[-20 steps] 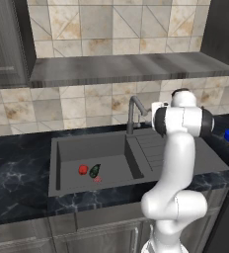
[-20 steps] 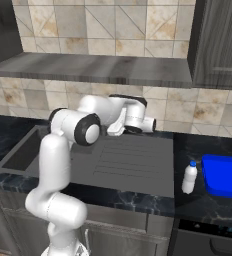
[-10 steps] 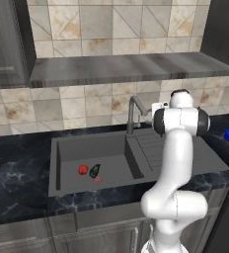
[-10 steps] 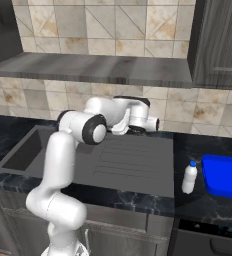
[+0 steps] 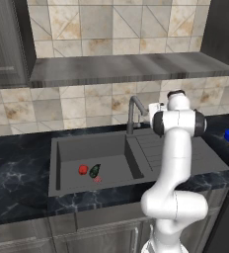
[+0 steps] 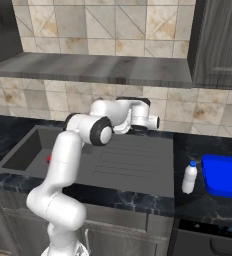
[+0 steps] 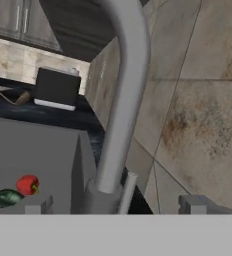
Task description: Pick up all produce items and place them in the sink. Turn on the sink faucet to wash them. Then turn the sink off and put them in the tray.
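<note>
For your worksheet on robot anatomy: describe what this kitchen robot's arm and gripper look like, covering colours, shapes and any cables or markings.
The arm is glossy white, built of rounded tubular segments with dark grey to black bands at the joints and a bulbous white base. The gripper has two small grey, blocky finger tips. No cables or markings are discernible.

Your arm's elbow link sits a bit further right over the drainboard (image 6: pixel 133 162) than a second ago, and the wrist is pulled in tighter toward the sink faucet (image 5: pixel 132 112). Your pincer (image 5: pixel 150 109) now sits just beside the spout, closer than before. In the right base view the hand reads further right along the back wall.
</note>
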